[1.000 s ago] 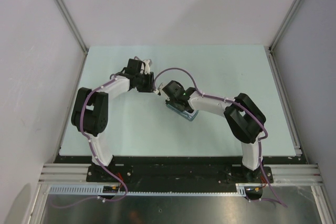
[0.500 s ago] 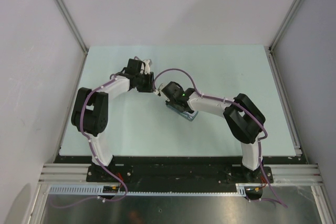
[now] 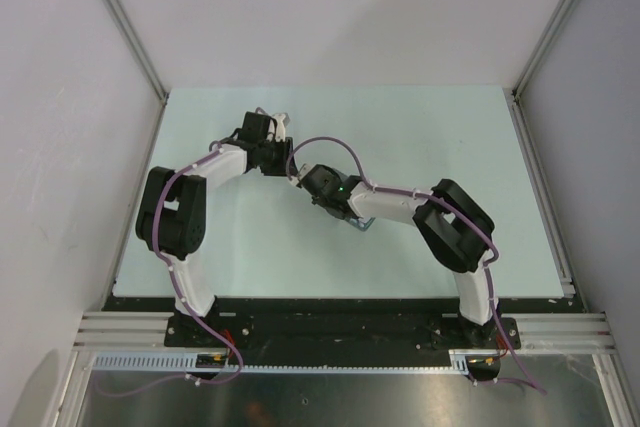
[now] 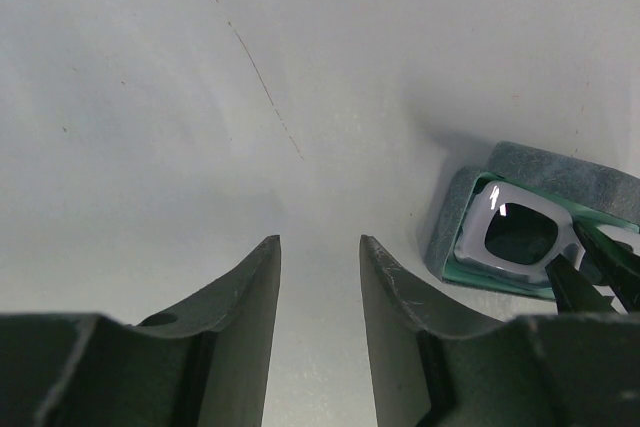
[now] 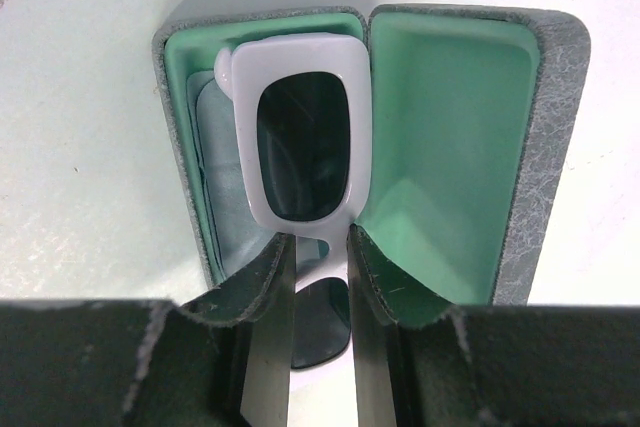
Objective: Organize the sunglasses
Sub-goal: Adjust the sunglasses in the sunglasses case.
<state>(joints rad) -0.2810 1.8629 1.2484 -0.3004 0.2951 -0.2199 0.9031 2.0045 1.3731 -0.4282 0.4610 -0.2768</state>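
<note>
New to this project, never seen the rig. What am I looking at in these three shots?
Two robot arms are bolted at the near edge of a table: left arm and right arm, each ending in a two-finger hand. The wide picture is from a fixed camera above and behind them. The other two are from wrist cameras, so the dark prongs at the bottom are that hand's own fingers. On the table lies an open grey case with green lining. White sunglasses sit in one half, on what looks like a grey-blue cloth. The right hand is closed on their bridge. The left hand is open and empty, apart from the case.
</note>
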